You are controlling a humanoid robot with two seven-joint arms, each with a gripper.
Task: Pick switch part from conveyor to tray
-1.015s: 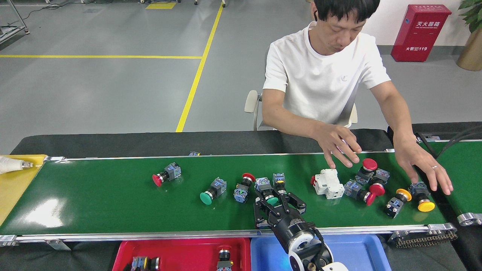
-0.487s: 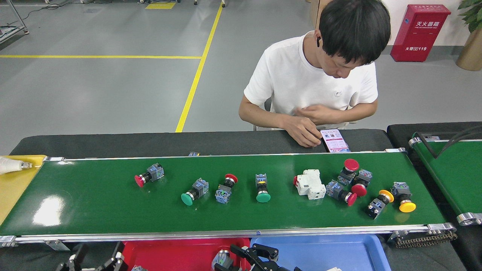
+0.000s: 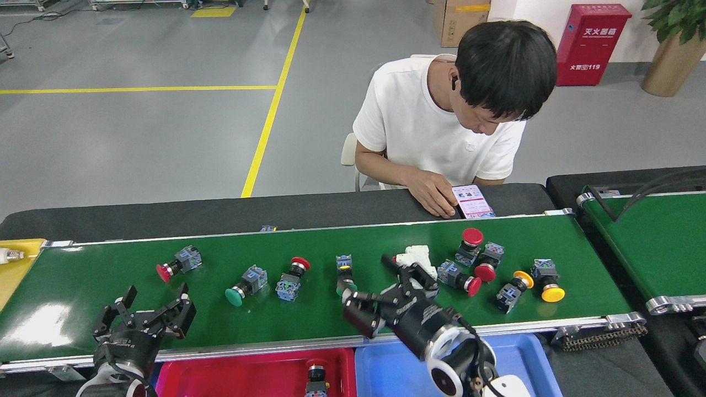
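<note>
The conveyor (image 3: 331, 322) is the long green belt across the head view, and several switch parts lie on it. Among them are a red-capped one (image 3: 177, 263), a green-capped one (image 3: 245, 284), another red one (image 3: 292, 273) and a green one (image 3: 345, 274). My right gripper (image 3: 380, 289) hovers open just right of that green part, one finger above a white breaker (image 3: 417, 255). My left gripper (image 3: 146, 311) stands open over the belt's front left with nothing between its fingers. A red tray (image 3: 248, 375) holding a switch part (image 3: 315, 380) and a blue tray (image 3: 386, 369) sit below the front rail.
More red and yellow switch parts cluster at the belt's right (image 3: 485, 267). A person sits behind the belt with a hand (image 3: 436, 196) on a phone (image 3: 471, 201). A shorter green belt (image 3: 656, 242) lies at the right, and a yellow surface (image 3: 14, 264) at the left.
Both grippers have come up from the bottom edge to over the belt, the right one beside the green part. The parts have shifted left in the view, and the view itself has moved a little.
</note>
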